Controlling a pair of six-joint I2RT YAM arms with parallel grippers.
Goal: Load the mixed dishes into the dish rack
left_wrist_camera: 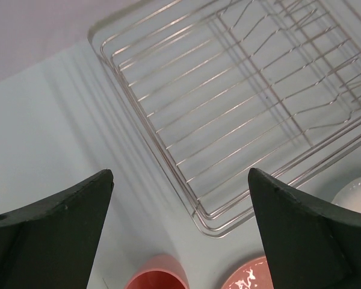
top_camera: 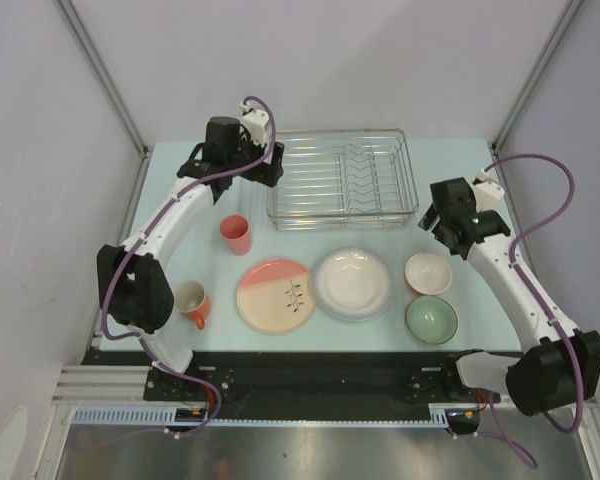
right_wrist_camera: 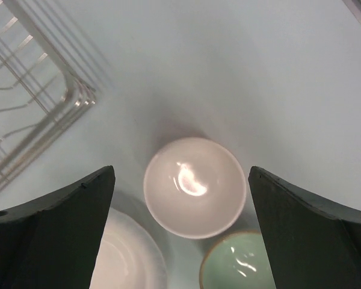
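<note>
The dish rack (top_camera: 342, 180) is thin, bright wire metal with a polished shine. The small cream bowl (right_wrist_camera: 195, 186) and small green bowl (right_wrist_camera: 239, 265) look glazed and glossy, each catching highlights. The worktop (right_wrist_camera: 228, 72) is smooth and matt. Both arms' jaws look like matt black plastic.

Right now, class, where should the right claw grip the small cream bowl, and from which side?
Likely the rim, pinched from straight above: the small cream bowl sits upright, mouth open, and its low sloping wall gives no side hold.
</note>
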